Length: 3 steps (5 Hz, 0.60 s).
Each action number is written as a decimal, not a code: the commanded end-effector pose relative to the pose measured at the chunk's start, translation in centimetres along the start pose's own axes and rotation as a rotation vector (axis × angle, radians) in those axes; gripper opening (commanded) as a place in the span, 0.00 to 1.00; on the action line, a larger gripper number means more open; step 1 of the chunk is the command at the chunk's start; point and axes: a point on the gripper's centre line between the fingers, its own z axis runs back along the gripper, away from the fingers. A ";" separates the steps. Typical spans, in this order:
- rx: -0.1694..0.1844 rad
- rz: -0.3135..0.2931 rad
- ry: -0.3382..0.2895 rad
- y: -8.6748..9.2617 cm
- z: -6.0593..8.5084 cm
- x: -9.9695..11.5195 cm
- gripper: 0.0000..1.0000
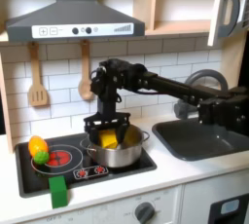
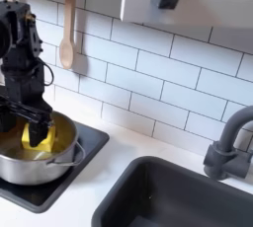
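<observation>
At the lower centre of the first exterior view, the claw (image 1: 108, 129) reached into the pot (image 1: 133, 156), fingers narrowed around a yellow block (image 1: 107, 141), which might slip if lifted crookedly.

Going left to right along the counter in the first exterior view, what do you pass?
Orange and green fruit → green block → pot with the gripper over it → sink.

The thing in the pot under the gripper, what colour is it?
Yellow; the thing in the pot shows best in the first exterior view.
</observation>
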 end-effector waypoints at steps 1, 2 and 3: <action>0.009 0.034 0.004 2.1 0.1 -0.3 1.00; 0.016 0.034 -0.001 2.8 0.2 -0.3 1.00; 0.025 0.044 0.000 3.8 0.4 -0.5 1.00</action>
